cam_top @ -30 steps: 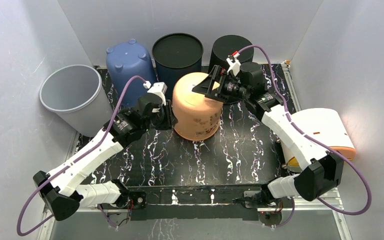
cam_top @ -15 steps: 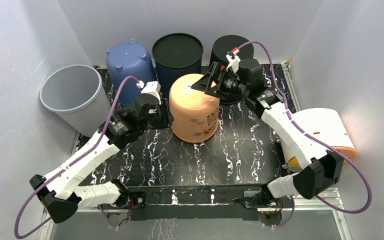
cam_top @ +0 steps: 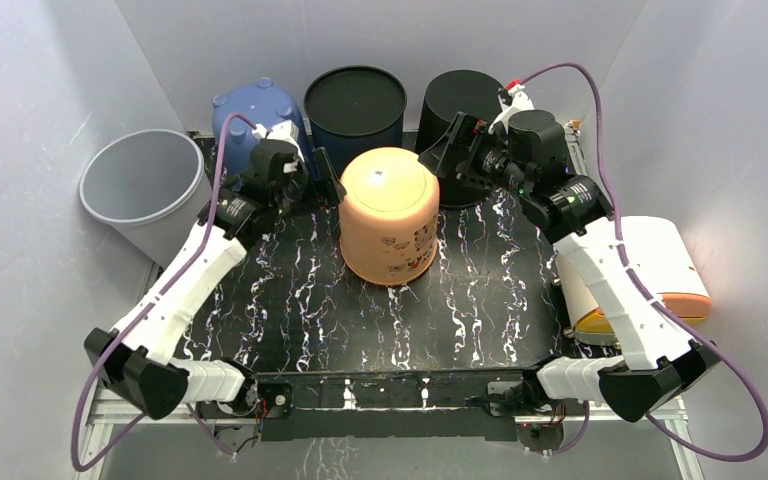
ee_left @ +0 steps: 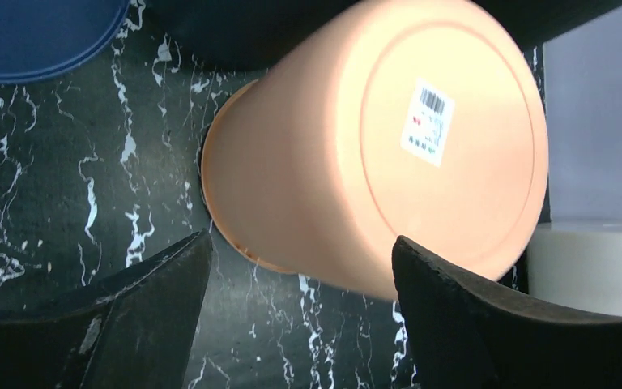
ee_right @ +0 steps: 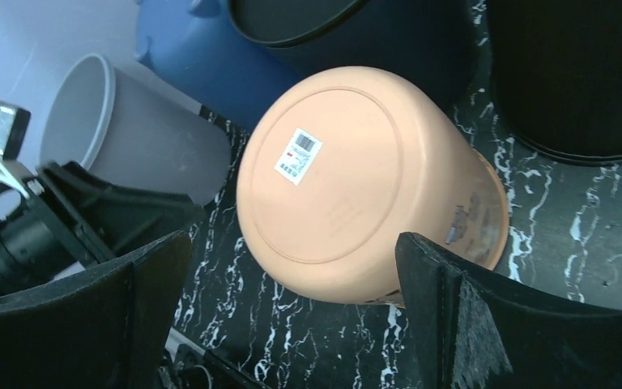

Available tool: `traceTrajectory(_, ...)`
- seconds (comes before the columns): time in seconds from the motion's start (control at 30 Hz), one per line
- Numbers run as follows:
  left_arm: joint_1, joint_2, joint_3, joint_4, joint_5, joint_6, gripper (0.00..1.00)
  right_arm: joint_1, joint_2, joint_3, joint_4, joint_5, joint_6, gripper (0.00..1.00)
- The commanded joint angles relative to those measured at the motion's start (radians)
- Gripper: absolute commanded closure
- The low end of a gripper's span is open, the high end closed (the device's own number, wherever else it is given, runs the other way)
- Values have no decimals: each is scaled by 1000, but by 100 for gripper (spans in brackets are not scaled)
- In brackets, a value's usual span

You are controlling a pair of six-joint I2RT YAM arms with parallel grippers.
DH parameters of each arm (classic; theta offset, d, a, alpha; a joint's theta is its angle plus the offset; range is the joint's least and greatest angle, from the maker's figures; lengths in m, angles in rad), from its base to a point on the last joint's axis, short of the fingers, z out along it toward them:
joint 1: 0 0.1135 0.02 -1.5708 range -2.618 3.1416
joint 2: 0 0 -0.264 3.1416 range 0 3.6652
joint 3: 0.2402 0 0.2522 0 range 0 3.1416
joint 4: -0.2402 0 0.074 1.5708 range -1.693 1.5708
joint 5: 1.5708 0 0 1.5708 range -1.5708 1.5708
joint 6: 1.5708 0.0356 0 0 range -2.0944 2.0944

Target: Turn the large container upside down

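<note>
I see one peach container [cam_top: 388,215] standing upside down on the table [cam_top: 480,290] between my two grippers, five other bins [cam_top: 355,100] around. Left gripper [cam_top: 322,185] and right gripper [cam_top: 438,158] gape empty. A second ago they were closer to it.

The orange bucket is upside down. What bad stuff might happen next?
1. The left gripper and right gripper hang open close beside the orange bucket; a careless swing might knock it over or slide it.
2. The right gripper sits right by the black bin, and the left one by the blue bucket, so pulling away could bump those.
</note>
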Motion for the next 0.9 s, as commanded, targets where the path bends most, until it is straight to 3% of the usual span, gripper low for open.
traceTrajectory(0.0, 85, 72, 76, 88, 156, 26, 19, -1, -23, 33, -39, 80, -38, 2)
traceTrajectory(0.27, 191, 210, 69, 271, 447, -18, 19, -2, -47, 21, -77, 111, -47, 2)
traceTrajectory(0.4, 182, 258, 33, 373, 622, -84, 26, -2, -62, 15, -104, 131, -53, 2)
traceTrajectory(0.7, -85, 370, 70, 493, 614, -152, 27, -5, -96, 60, -183, 247, -88, 2)
traceTrajectory(0.87, -129, 457, 184, 475, 781, -129, 25, -4, -124, 78, -202, 266, -98, 2)
